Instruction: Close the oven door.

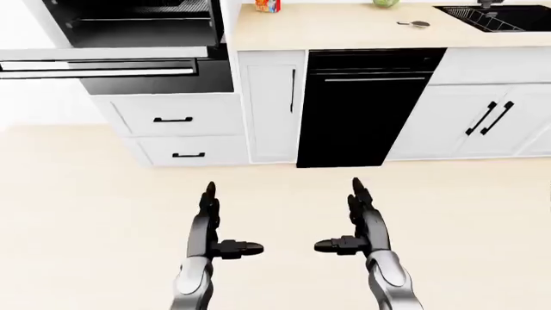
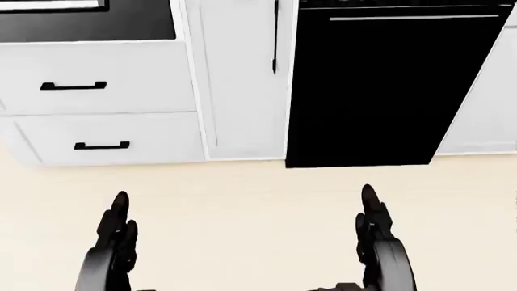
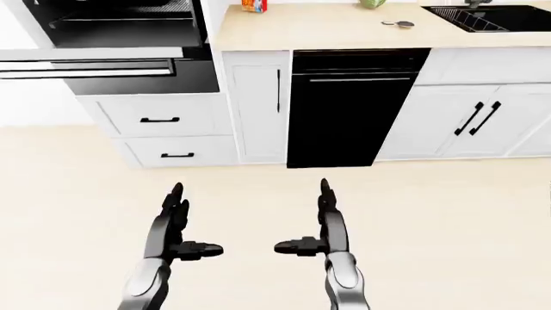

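The oven point(image 1: 137, 22) is built into the white cabinet at the top left of the left-eye view. Its door point(image 1: 99, 61) hangs open, folded down flat and sticking out toward me, with the dark cavity and racks showing above it. My left hand point(image 1: 215, 216) and right hand point(image 1: 353, 216) are held low over the floor, fingers straight out and thumbs pointing inward. Both are open and empty. They are well below and to the right of the oven door, touching nothing.
Two white drawers point(image 1: 172, 119) sit under the oven. A black dishwasher point(image 1: 362, 110) stands right of a narrow cabinet point(image 1: 274, 103). The beige counter point(image 1: 344, 29) carries a small box, a green item and a sink point(image 1: 499, 16). Bare floor point(image 1: 86, 213) lies between me and the cabinets.
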Robot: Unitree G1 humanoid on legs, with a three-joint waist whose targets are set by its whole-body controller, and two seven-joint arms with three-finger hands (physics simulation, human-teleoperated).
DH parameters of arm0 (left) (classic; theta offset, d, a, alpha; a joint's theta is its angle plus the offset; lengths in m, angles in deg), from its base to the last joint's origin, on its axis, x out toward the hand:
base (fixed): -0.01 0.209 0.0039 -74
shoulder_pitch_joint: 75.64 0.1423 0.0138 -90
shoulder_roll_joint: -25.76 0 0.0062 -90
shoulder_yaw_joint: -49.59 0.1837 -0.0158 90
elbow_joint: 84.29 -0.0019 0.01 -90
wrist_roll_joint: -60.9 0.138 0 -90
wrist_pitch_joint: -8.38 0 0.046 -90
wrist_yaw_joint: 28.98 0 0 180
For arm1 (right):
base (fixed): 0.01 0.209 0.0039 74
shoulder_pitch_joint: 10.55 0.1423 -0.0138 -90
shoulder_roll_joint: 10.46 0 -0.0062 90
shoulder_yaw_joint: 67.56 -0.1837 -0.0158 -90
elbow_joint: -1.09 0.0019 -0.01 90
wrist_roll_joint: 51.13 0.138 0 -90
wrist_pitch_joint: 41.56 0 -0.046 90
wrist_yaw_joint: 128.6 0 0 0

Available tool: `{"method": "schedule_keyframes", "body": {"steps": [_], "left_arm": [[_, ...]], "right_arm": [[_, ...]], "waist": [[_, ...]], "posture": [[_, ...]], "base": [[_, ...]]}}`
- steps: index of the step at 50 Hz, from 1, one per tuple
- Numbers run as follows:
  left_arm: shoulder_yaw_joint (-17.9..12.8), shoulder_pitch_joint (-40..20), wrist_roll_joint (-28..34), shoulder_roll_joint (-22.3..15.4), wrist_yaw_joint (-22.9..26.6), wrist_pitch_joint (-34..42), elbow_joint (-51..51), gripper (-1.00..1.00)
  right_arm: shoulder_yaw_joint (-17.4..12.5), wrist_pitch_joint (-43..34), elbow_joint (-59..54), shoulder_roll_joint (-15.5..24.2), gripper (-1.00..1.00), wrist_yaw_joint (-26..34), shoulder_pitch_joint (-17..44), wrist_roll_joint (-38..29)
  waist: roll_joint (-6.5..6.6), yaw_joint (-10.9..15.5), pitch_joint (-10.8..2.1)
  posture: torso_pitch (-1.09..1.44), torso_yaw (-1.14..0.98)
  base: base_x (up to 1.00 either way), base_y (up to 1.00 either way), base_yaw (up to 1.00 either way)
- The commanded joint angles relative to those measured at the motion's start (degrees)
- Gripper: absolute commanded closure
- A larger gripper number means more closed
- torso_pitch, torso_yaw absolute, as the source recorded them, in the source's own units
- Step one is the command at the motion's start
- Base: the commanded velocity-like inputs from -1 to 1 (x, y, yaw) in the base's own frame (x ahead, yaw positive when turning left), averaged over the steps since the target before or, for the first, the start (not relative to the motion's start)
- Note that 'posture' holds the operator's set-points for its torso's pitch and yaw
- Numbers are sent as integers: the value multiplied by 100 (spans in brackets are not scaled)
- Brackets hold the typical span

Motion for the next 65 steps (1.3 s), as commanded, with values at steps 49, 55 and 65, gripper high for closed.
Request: {"method": "schedule_keyframes", "body": {"steps": [49,55,65], "left_arm": [[-1741,-684,-2503,-1301,2590,-4282,-6185,-100],[-1432,-666,-2418,-1410,2485,-5280,-7161,-100],[-1490,-510,-2510,-1410,2458,-5440,-7313,-100]], "right_arm": [[-1439,4863,-6510,1405,-100,1493,1104,1772],[-1359,5067,-7036,1450,-100,1634,1031,2100],[-1441,5258,-7228,1454,-100,1836,843,2295]], "waist": [[2,-4,-325],[-27,-3,-351],[-42,-3,-344]], "posture": [[0,0],[0,0],[0,0]], "base": [[0,0,0],[0,0,0],[0,0,0]]}}
